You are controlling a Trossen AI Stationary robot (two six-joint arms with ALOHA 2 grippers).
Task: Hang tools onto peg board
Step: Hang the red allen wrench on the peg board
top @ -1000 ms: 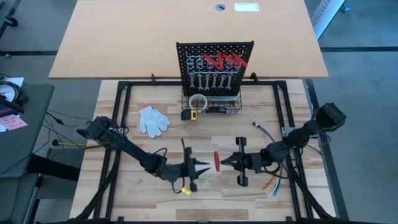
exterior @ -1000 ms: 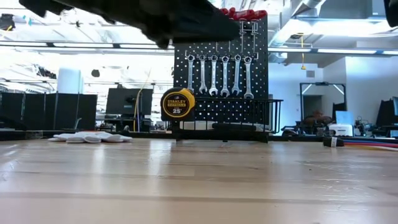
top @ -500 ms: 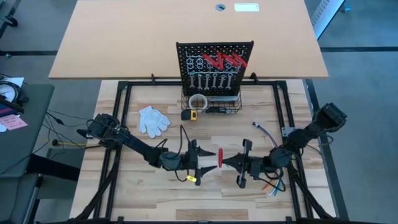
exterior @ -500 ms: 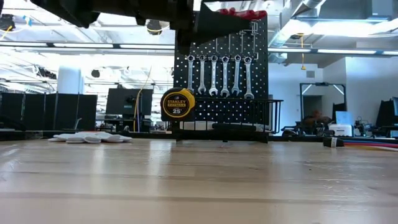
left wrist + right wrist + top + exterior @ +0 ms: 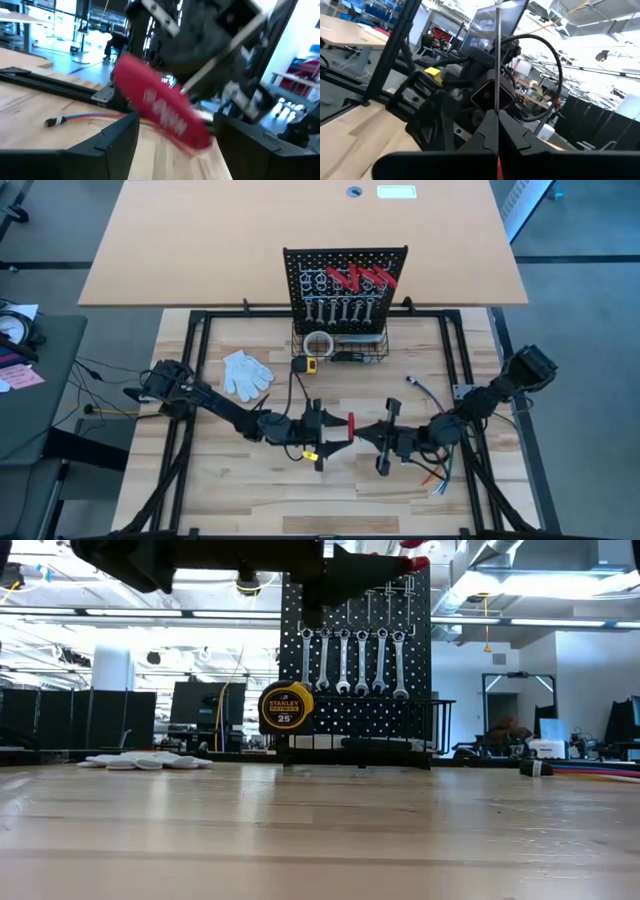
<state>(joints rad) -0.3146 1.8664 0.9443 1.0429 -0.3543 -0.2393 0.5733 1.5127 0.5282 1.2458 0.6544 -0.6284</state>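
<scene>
We judge the handover risky: if the left gripper (image 5: 333,427) closes off-centre, or the right gripper (image 5: 362,431) lets go early, the red tool (image 5: 350,425) could drop to the table (image 5: 200,495). The tool hangs mid-table, at 6 o'clock from the peg board (image 5: 345,285). Right fingers are clenched on its thin metal end; left fingers (image 5: 115,140) are spread, flanking the red handle, not touching it.
</scene>
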